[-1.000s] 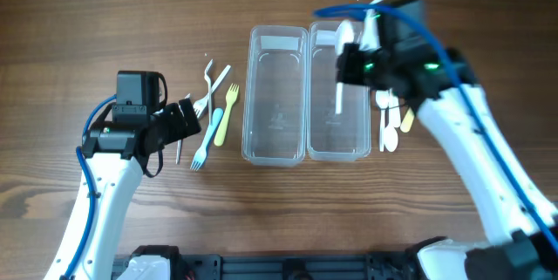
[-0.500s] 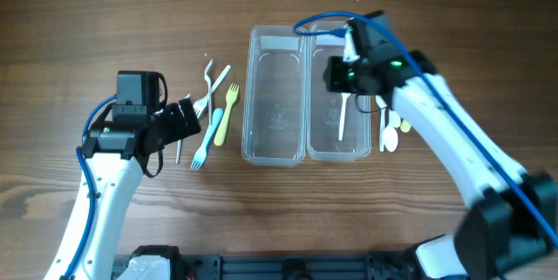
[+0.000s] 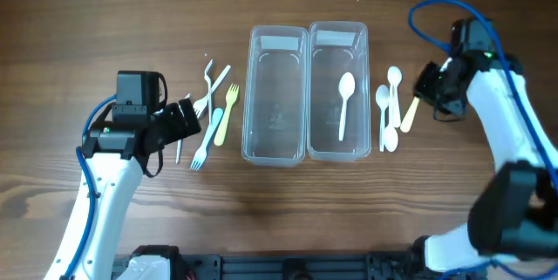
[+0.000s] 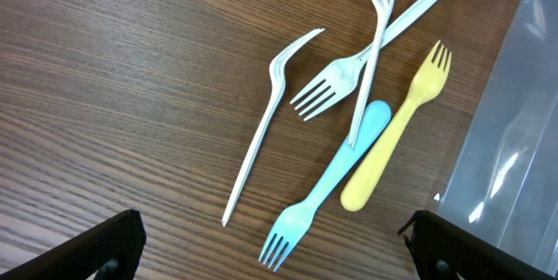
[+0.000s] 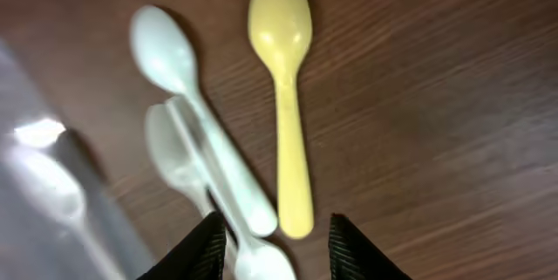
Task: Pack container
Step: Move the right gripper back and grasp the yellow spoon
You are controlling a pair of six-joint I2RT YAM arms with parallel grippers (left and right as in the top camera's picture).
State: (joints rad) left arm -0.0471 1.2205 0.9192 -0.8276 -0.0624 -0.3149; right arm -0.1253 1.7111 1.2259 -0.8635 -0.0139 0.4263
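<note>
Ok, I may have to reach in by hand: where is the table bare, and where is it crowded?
Bare: the wood on the robot's side of the left container and right container, and the strip beyond them. The left container is empty too. Crowded: forks left of them, spoons to the right.

White spoons point(image 5: 209, 145) blurred, clear container point(image 4: 523, 97) cut off at right edge

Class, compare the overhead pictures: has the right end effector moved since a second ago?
Yes. The right end effector has swung right, off the right container it hovered over, and now sits beyond the loose spoons beside it.
</note>
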